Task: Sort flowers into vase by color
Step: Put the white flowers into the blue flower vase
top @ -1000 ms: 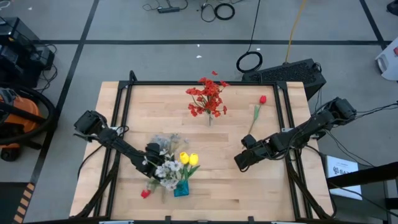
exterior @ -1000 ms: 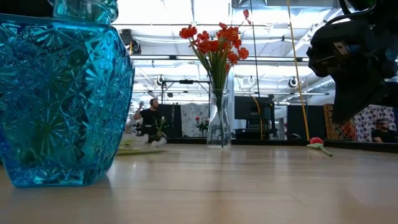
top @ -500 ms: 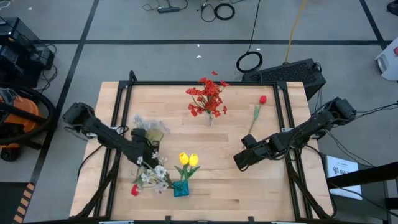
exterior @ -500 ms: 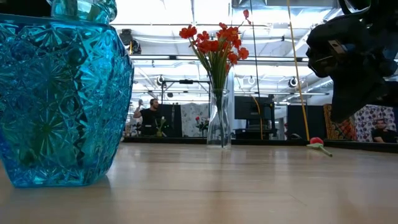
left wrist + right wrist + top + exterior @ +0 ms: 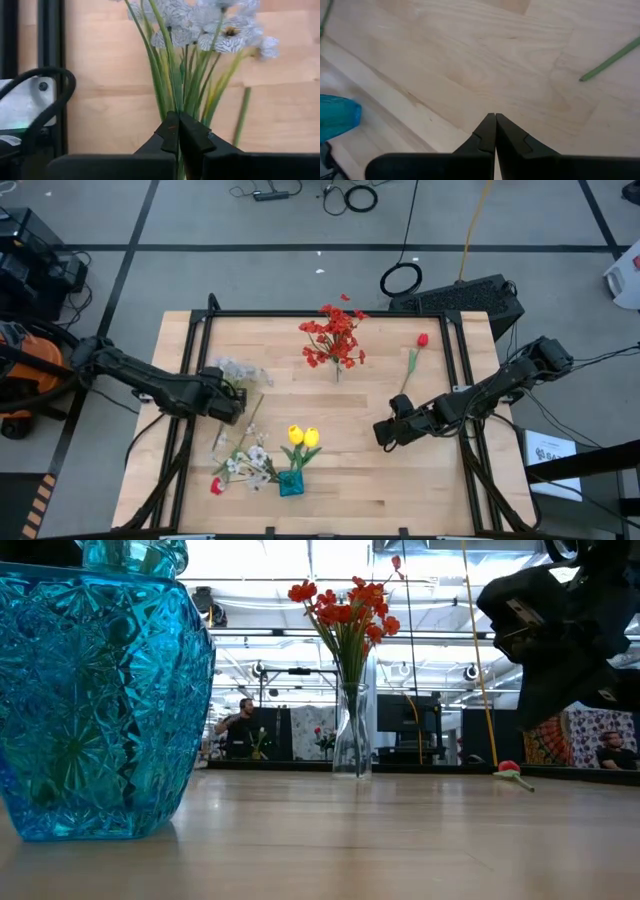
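Note:
My left gripper is over the table's left part, shut on a pale white-lavender spray. A second pale spray and a red bud lie flat by the blue vase, which holds two yellow tulips. A clear vase near the far edge holds red sprays. A single red bud lies on its side at the far right. My right gripper is shut and holds nothing, right of the blue vase. My left gripper pinches the pale spray's bunched green stems between its two fingers, below the flower heads. The fingers lie along the stems, and the heads reach out ahead of them toward the far edge. Whether the spray touches the table, I cannot tell.
A black frame rail runs along the table's left side beside my left gripper, with a matching one on the right. A loose green stem lies on the wood next to the held spray. Bare wood lies at the table's middle.
My left gripper has drawn back from the blue vase toward the table's left and far edges, carrying one pale spray with it. The other pale spray and the red bud have slid a little left and now lie beside the blue vase. My right gripper stayed roughly in place.

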